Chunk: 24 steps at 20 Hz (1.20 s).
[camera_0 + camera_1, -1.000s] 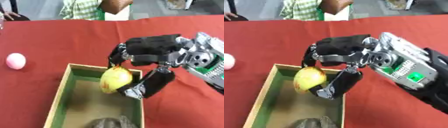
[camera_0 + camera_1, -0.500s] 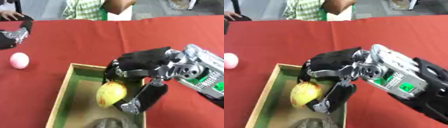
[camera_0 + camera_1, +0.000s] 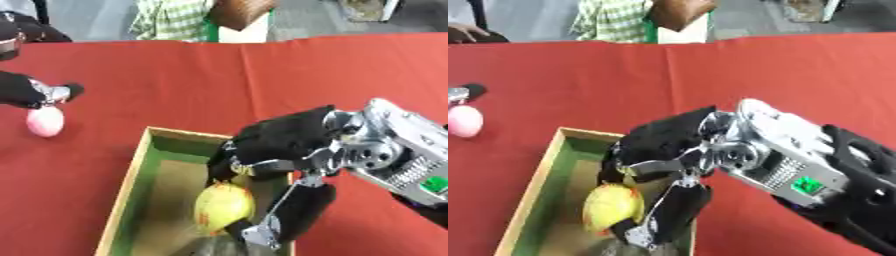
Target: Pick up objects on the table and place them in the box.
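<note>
- The right hand is curled round a yellow fruit, with the fingers over its top and far side and the thumb under its near right side.
- The fruit hangs in the air above the wooden box, below the fingertips and to the left of the box's right wall. It does not touch the floor of the box.
- Just below the thumb, at the near edge of the box, lies a dark greyish object, too unclear to name.
- Judged from this, the step in hand is the release. To do it well, bring the fruit down onto bare floor beside the dark object, not on top of it, and only then let the fingers uncurl.
- The fingers should open away from the fruit toward the box's middle, and the thumb should clear the right wall, so nothing drags the fruit back out.
- A round fruit is likely to roll once freed, so a low, still release suits it better than a drop.
- Lift the hand straight up afterwards, to keep the thumb from catching the rim.
- Well to the left of the fingers, out on the red table, a pink ball waits. The left hand is above it, well clear of it; its finger state cannot be told.
</note>
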Each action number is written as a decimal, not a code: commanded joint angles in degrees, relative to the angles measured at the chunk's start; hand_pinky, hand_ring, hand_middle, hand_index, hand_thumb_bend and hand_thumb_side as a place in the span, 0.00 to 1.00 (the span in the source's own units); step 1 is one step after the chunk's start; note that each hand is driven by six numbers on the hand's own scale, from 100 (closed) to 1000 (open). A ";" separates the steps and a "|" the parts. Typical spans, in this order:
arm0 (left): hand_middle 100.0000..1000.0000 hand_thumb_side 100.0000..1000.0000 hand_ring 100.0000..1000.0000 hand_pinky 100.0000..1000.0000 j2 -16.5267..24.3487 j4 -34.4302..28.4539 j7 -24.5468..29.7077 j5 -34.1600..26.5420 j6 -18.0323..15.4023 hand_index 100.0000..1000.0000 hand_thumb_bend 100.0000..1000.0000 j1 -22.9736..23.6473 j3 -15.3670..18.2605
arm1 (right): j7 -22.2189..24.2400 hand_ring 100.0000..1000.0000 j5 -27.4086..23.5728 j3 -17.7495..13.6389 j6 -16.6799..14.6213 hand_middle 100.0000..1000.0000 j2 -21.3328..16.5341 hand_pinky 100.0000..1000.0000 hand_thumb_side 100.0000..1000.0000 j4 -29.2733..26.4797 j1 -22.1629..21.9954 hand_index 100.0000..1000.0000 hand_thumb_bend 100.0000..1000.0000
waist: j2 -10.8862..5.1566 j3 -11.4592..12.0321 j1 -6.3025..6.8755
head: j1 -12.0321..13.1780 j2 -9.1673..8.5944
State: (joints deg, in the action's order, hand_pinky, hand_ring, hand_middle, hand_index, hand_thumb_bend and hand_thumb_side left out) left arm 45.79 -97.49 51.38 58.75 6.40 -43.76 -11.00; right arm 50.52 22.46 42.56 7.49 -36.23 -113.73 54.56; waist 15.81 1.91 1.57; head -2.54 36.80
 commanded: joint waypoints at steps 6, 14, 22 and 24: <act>0.86 0.75 0.89 0.63 -0.66 12.47 0.59 1.54 -3.71 1.00 0.59 -2.96 -2.39 | -0.70 0.83 3.71 -0.78 0.98 0.71 -0.32 0.76 0.87 -0.86 0.56 0.84 0.00 | -1.41 -0.26 0.14 | 0.50 -0.18; 0.89 0.73 0.91 0.66 -2.26 21.19 0.59 3.71 -7.18 1.00 0.74 -3.63 -3.78 | -0.33 0.88 4.89 -0.71 1.82 0.76 -0.18 0.78 1.00 -0.86 0.65 0.94 0.60 | -1.22 -0.28 0.01 | 0.96 -0.66; 0.89 0.72 0.93 0.66 -2.91 26.64 0.59 9.62 -9.65 1.00 0.77 -4.45 -3.18 | -0.61 0.90 3.65 -1.78 0.77 0.79 -0.62 0.79 1.00 -0.86 0.51 0.96 0.71 | -1.22 -0.35 -0.07 | 1.30 -0.85; 0.89 0.72 0.92 0.65 -3.24 27.65 0.59 10.98 -9.91 1.00 0.77 -4.60 -2.93 | -1.48 0.90 3.30 -2.48 0.53 0.79 -0.93 0.79 1.00 -0.86 0.32 0.96 0.70 | -1.21 -0.38 -0.11 | 1.51 -0.94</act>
State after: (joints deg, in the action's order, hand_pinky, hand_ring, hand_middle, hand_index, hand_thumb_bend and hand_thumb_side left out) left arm 41.33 -69.95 51.99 68.67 -3.19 -47.03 -14.87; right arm 49.58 26.22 41.30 8.10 -36.04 -113.73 54.34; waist 15.80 1.52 1.38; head -1.27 36.45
